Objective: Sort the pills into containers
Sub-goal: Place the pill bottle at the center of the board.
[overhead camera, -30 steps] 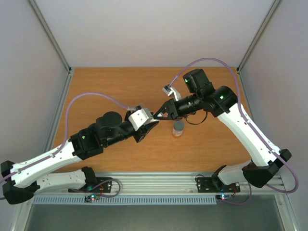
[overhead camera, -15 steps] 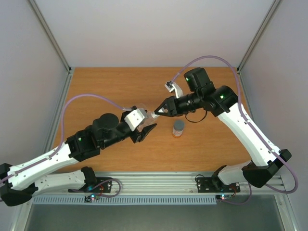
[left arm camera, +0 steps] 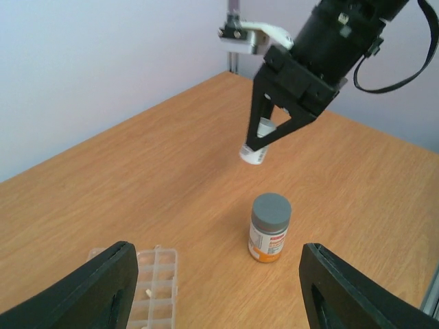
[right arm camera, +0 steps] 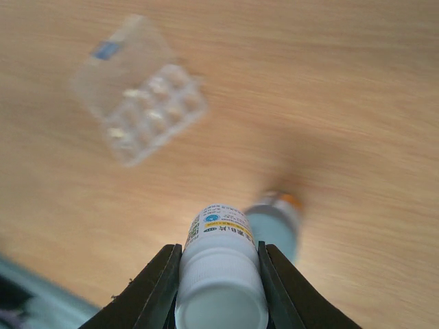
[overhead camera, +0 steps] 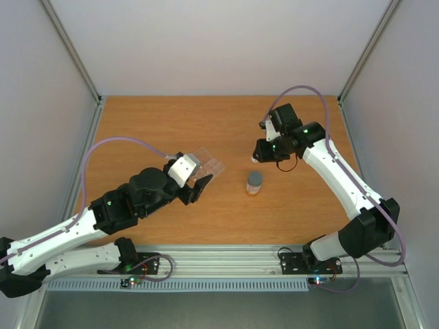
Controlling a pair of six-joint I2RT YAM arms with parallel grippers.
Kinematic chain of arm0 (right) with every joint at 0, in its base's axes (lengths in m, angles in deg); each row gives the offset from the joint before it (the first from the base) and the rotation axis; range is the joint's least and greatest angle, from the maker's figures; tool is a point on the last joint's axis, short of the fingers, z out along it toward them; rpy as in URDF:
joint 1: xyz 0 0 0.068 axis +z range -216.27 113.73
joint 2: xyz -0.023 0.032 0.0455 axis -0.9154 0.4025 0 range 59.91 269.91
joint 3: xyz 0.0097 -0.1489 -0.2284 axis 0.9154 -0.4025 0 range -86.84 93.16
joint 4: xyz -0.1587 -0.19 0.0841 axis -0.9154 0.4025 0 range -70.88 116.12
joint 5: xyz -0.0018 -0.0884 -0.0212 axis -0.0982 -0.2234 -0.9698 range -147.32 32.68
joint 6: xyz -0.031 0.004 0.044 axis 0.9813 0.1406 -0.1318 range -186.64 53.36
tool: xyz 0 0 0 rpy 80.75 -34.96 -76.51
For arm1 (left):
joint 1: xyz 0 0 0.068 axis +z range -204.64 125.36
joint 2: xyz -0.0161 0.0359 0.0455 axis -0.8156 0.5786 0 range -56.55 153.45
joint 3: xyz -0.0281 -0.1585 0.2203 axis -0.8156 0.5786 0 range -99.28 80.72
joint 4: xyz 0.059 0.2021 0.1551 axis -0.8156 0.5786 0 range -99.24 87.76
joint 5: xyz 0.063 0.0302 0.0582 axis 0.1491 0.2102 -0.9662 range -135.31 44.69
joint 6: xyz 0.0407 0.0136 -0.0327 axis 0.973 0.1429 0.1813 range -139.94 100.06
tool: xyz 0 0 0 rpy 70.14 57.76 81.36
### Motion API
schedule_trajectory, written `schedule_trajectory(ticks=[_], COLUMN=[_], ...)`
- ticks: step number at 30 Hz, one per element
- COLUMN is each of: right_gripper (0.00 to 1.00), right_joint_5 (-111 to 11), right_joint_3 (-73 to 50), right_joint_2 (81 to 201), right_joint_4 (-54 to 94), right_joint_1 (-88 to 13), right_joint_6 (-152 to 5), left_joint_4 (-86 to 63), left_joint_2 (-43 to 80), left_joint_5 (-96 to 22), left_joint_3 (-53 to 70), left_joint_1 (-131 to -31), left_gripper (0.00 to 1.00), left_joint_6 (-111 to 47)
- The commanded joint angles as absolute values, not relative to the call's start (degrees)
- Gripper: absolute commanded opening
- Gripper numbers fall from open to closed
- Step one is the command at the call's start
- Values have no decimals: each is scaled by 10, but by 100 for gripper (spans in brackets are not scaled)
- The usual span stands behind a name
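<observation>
The clear pill box [overhead camera: 207, 165] lies flat on the table, lid open, with small pale pills [right arm camera: 147, 104] in several cells. One white pill [left arm camera: 148, 293] shows in a cell in the left wrist view. My left gripper [overhead camera: 195, 186] hovers open just near of the box [left arm camera: 155, 279], holding nothing. My right gripper [overhead camera: 256, 157] is shut on a small white bottle [right arm camera: 221, 277] in the air above the table. That white bottle [left arm camera: 255, 152] hangs tilted between the fingers. A grey-capped bottle [overhead camera: 254, 182] stands upright between the two grippers.
The grey-capped bottle [left arm camera: 269, 228] has an orange and white label. Metal frame posts and white walls close in the wooden table [overhead camera: 171, 123] at the left, back and right. The aluminium rail with both arm bases runs along the near edge.
My left jaws have opened and that arm has drawn back to the left. My right gripper has carried the white bottle away to the right and further back.
</observation>
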State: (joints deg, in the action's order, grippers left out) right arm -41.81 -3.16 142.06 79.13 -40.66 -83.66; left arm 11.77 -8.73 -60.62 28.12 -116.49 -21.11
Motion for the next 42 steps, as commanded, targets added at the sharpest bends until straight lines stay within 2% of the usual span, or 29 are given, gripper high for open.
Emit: schedule_trajectory(ticks=[1, 14, 33, 37, 42], right_gripper=[13, 13, 15, 19, 29], right_joint_5=[-538, -623, -642, -642, -635], right_joint_3=[-91, -240, -303, -308, -314], right_joint_2=[1432, 1457, 1542, 1547, 1548], right_joint_4=[768, 669, 542, 538, 534], right_joint_1=[-438, -471, -498, -501, -503], right_joint_6=[-797, -813, -821, -822, -822], left_joint_4=[125, 156, 194, 197, 195], left_joint_2=[-97, -103, -131, -132, -129], left_joint_5=[-639, -669, -686, -693, -696], left_joint_3=[291, 307, 313, 313, 313], left_joint_1=[-1166, -1166, -1166, -1166, -1166], left_gripper=[67, 68, 70, 70, 70], left_joint_6=[-247, -310, -352, -353, -353])
